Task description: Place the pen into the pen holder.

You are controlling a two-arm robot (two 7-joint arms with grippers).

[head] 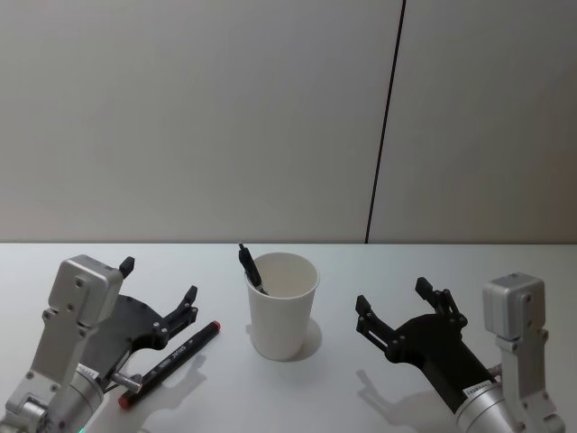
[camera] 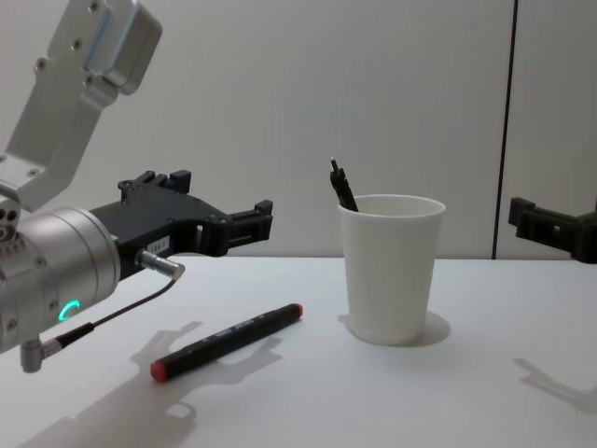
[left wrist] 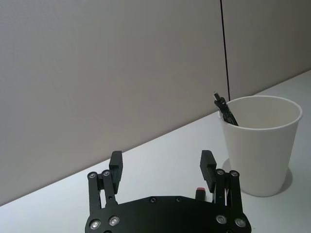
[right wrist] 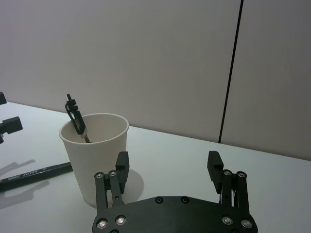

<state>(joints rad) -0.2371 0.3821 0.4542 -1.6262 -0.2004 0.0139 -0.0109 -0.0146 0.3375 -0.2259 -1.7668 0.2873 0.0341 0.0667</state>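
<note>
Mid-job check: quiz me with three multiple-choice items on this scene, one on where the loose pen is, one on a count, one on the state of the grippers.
1. Where is the red-tipped pen?
A. Lying on the table, on the robot's left of the pen holder.
B. Standing inside the holder.
C. Lying on the robot's right of the holder.

2. How many pens are there?
A. One.
B. Two.
C. Three.

3. How are the left gripper and right gripper?
A. Both shut.
B. Left shut on a pen.
C. Both open, holding nothing.

Answers:
1 A, it lies flat near the left gripper.
2 B, that one plus a black pen leaning in the holder.
3 C, each pair of fingers is spread with only air between.
</note>
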